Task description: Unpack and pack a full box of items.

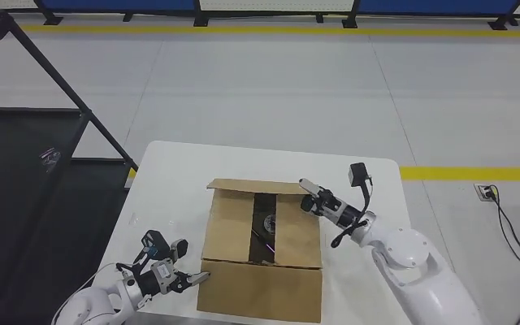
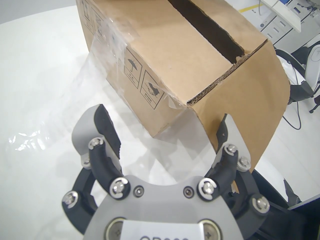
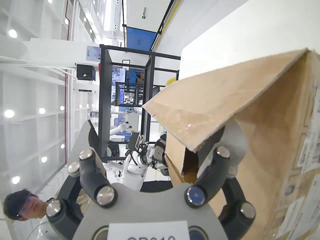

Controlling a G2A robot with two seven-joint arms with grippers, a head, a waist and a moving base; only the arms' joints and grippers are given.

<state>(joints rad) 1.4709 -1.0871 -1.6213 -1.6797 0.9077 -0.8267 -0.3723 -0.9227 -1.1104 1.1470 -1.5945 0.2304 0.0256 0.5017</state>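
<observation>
The brown corrugated cardboard box (image 1: 244,236) is seen in the middle of the white table (image 1: 171,187), its two top flaps folded nearly shut, with a dark slit (image 1: 264,223) left between them; contents are hinted at inside but cannot be made out. The right gripper (image 3: 160,128) is held at the box's far right corner, jaws spread wide, with the raised corner of a top flap (image 3: 212,96) lying against one finger and nothing pinched. It looks placed there so that flap can be lifted and the box opened. The left gripper (image 2: 163,113) is held low at the near left corner, also wide open and empty, one finger just beside the near flap that hangs down the front, probably so the box can be steadied. Torn clear tape (image 2: 105,36) is seen clinging to the left side, so unpacking is judged barely begun.
</observation>
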